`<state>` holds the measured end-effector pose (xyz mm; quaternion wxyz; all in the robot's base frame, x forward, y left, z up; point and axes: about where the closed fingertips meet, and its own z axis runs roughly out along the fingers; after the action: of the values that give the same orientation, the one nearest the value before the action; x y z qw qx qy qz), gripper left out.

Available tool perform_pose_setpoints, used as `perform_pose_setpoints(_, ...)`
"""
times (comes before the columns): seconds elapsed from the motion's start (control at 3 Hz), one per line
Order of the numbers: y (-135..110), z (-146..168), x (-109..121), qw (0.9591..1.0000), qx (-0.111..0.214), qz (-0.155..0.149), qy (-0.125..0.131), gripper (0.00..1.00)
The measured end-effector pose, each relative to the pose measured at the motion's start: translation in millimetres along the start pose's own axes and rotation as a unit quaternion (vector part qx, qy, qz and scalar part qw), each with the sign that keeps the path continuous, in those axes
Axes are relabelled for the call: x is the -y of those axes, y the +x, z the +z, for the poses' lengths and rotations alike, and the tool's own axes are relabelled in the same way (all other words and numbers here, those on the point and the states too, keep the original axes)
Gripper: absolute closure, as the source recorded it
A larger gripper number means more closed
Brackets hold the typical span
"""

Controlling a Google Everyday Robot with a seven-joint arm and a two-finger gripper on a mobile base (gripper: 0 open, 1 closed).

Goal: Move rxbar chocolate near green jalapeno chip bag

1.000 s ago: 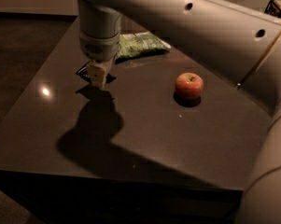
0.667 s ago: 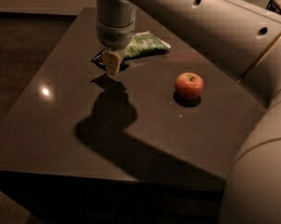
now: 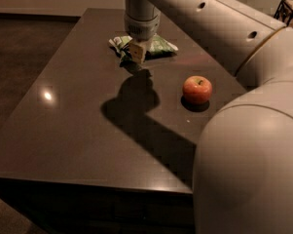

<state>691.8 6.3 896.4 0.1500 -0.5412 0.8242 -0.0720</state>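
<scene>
My gripper (image 3: 137, 53) hangs from the arm at the far middle of the dark table (image 3: 73, 135), fingers pointing down just above the surface. It is shut on the rxbar chocolate (image 3: 126, 59), of which only a dark sliver shows at the left of the fingertips. The green jalapeno chip bag (image 3: 161, 45) lies flat right behind the gripper, with its crimped left end (image 3: 118, 43) showing beside the wrist. The bar is close to the bag's front edge; I cannot tell whether they touch.
A red apple (image 3: 197, 89) sits on the table to the right, nearer to me than the bag. My arm's large pale shell (image 3: 248, 160) fills the right foreground. The arm's shadow (image 3: 136, 106) falls across the table's middle. The floor lies to the left.
The gripper has carried the black bar to the right and farther back, from the table's left-middle to just in front of the green bag. The apple and bag have not moved.
</scene>
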Motion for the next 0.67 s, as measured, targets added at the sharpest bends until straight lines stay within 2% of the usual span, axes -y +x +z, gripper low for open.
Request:
perform_pose_setpoints(0.33,11.4,12.5,18.7,0.9995,-0.019,0.023,0.013,0.84)
perform_pose_setpoints(0.67,19.5,16.1,23.4,0.9994,-0.02,0.027,0.012,0.62)
